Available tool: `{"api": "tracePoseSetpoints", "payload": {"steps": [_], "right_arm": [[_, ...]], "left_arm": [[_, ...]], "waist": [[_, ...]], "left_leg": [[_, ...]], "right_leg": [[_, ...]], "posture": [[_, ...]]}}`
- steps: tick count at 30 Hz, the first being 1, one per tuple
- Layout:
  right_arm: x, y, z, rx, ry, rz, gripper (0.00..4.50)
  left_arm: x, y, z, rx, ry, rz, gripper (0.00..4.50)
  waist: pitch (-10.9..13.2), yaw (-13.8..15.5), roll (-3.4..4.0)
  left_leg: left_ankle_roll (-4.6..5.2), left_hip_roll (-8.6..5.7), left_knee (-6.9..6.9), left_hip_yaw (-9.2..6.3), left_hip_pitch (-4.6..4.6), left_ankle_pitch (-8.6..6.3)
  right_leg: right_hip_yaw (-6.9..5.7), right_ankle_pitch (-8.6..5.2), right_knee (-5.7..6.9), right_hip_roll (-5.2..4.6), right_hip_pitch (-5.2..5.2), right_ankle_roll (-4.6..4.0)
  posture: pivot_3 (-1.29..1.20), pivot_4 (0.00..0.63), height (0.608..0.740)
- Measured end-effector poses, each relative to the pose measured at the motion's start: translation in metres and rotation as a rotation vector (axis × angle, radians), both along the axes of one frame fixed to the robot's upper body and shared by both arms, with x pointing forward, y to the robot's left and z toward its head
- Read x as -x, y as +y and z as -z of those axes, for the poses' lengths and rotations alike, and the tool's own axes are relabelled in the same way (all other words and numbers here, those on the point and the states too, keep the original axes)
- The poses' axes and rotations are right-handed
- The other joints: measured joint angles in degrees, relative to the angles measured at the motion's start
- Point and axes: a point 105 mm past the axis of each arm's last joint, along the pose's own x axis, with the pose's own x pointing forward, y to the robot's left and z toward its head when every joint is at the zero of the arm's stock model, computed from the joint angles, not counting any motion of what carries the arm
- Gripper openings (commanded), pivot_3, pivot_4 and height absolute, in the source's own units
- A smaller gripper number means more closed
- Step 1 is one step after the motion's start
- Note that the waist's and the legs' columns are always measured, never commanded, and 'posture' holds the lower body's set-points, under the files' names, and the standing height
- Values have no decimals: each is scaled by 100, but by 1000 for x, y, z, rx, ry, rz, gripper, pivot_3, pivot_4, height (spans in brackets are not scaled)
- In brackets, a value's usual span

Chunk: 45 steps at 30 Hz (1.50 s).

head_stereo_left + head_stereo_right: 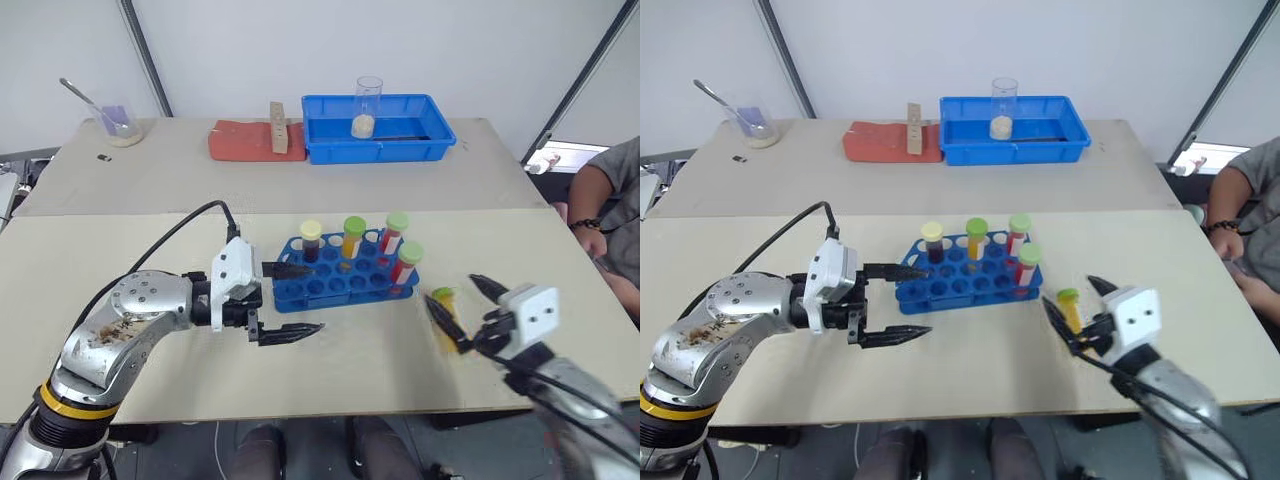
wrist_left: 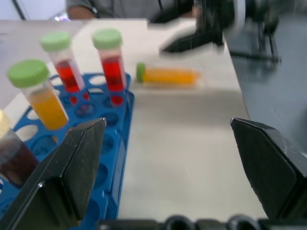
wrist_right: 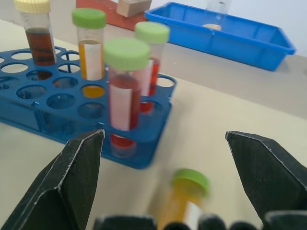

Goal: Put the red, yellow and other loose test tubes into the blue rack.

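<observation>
The blue rack (image 1: 345, 275) stands on the worktop (image 1: 150, 260) and holds four upright tubes: a dark one with a cream cap (image 1: 311, 240), a yellow one with a green cap (image 1: 353, 236), and two red ones with green caps (image 1: 394, 232) (image 1: 406, 263). A fifth tube (image 1: 443, 308), yellow with a green cap, lies on its side on the worktop to the right of the rack, apart from it.

The right end effector (image 1: 455, 300) has its jaws spread wide and grips nothing; the lying tube sits just ahead of it, between the fingertips' line of reach.

The left end effector (image 1: 297, 300) is also wide open and empty, at the rack's left end, with its far finger (image 1: 288, 269) by the rack's edge.
</observation>
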Motion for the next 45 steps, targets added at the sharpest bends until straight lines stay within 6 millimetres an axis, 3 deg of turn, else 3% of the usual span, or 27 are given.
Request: {"api": "tracePoseSetpoints", "payload": {"steps": [6,13,24,25,34,39,42,45], "right_arm": [[-21,-14,-22,142,218,59,4483],[-39,-20,-1,119,583,121,4483],[-52,-15,35,41,829,123,4483],[-53,-14,37,37,841,124,3943],[-62,-15,39,23,854,165,1034],[-55,-17,40,5,871,150,993],[-36,-20,37,10,876,96,992],[-17,1,20,-28,813,-68,990]], "left_arm": [[12,-5,6,-18,15,102,4500],[16,-11,10,-34,2,154,4500],[19,-20,8,-7,-11,181,4500],[19,-20,8,-7,-12,181,4500],[22,-21,8,15,17,184,4500],[22,-17,8,28,24,175,4500],[19,-8,9,23,22,149,4500],[12,6,11,7,24,101,4500]], "waist": [[2,11,-4],[3,32,-6],[3,4,-6],[3,-1,-6],[2,-8,-6],[2,-1,-6],[3,44,-5],[3,29,-5]], "left_leg": [[0,-1,-1,-7,-7,0],[8,-9,-1,-12,-37,-4],[9,-10,5,-13,-36,-3],[9,-10,5,-14,-36,-3],[9,-8,5,-14,-34,-3],[9,-7,2,-16,-35,-3],[9,-8,0,-19,-42,-3],[9,-4,1,-18,-37,-4]], "right_leg": [[-3,2,-11,1,-2,-3],[-1,5,-31,-1,-7,18],[1,20,-29,-2,-6,46],[1,21,-29,-1,-6,48],[0,27,-29,2,-5,58],[-1,27,-29,2,-5,57],[-4,23,-30,1,-9,57],[-4,22,-29,3,-8,58]], "posture": [[0,150,740],[0,150,740],[0,150,740],[0,150,740],[0,150,740],[0,150,740],[0,150,740],[0,150,740]]}}
